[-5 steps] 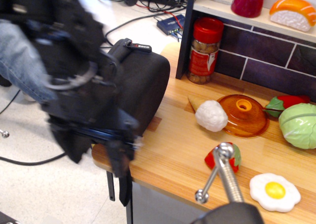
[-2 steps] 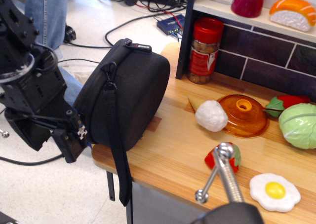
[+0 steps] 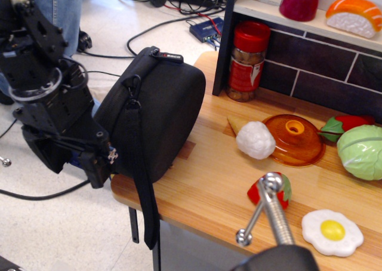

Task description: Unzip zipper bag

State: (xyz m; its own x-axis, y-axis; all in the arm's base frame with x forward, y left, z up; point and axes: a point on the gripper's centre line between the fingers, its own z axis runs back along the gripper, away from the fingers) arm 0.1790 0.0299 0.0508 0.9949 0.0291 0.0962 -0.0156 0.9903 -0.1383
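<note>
The zipper bag is a large black rounded case standing on the left end of the wooden counter. Its webbing strap hangs down over the counter's edge, and a small red-lettered tag sits on top. The zipper seam runs around the left rim. My gripper, on the black arm, is at the bag's lower left side, just off the counter's edge, close to or touching the fabric. Its jaws are open against the pale floor.
A red-lidded jar stands behind the bag. Toy foods lie to the right: a white ice cream cone, an orange lid, a cabbage, a strawberry and a fried egg. A metal rod rises in front. Cables cross the floor.
The arm swept from in front of the bag out to the left, uncovering it. It has since moved slightly right and up, back against the bag's lower left side.
</note>
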